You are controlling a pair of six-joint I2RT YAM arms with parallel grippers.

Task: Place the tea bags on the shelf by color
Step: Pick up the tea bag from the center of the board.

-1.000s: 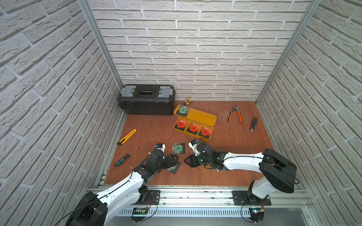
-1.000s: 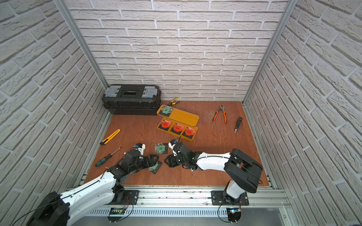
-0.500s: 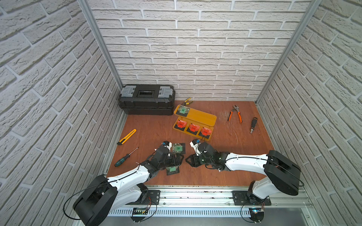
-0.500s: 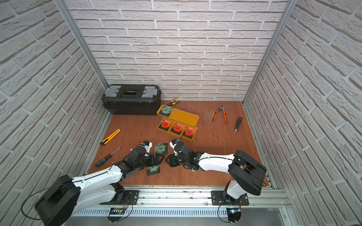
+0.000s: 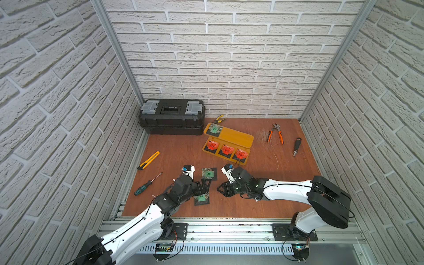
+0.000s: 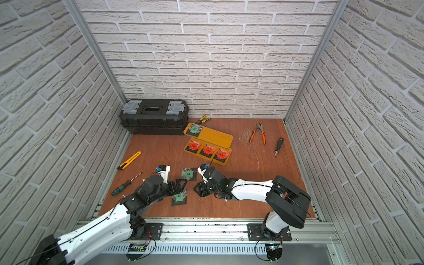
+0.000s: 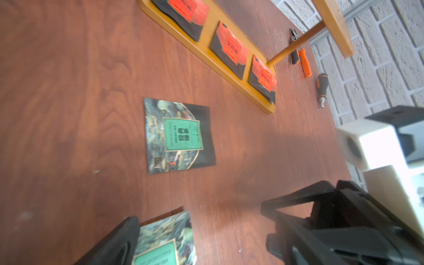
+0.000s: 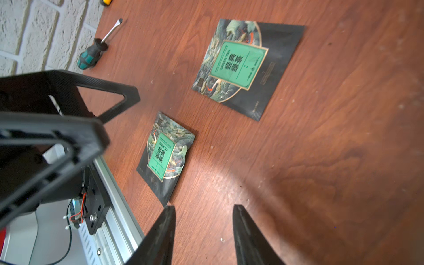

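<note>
While both arms lean in low over the table (image 5: 174,146) from the front rail (image 5: 229,227), it's the left gripper (image 5: 203,186) nearest us, jaws spread wide and holding nothing. In the left wrist view one of its fingers (image 7: 119,243) covers a corner of the nearest green tea bag (image 7: 165,241), which lies flat on the table; whether it touches, I can't tell. Just to the right, the right gripper (image 5: 223,189) points toward the left one, jaws partly apart, and the right wrist view shows only bare table in the gap, so that one is empty too. A little further out, a second green tea bag (image 5: 208,173) lies flat and face up, clear of both grippers. Off to the left lie a green-handled screwdriver (image 5: 146,184) and, beyond it, a yellow knife (image 5: 148,160). Further back stands the shelf (image 5: 238,137): three red tea bags (image 5: 227,149) in a row on the lower board, and a third green tea bag (image 5: 214,129) alone at the left end of the upper board. To its right, orange pliers (image 5: 275,135) and a black screwdriver (image 5: 296,146). At the very back, the black toolbox (image 5: 172,115), with yellow pliers (image 5: 219,118) just beside it
</note>
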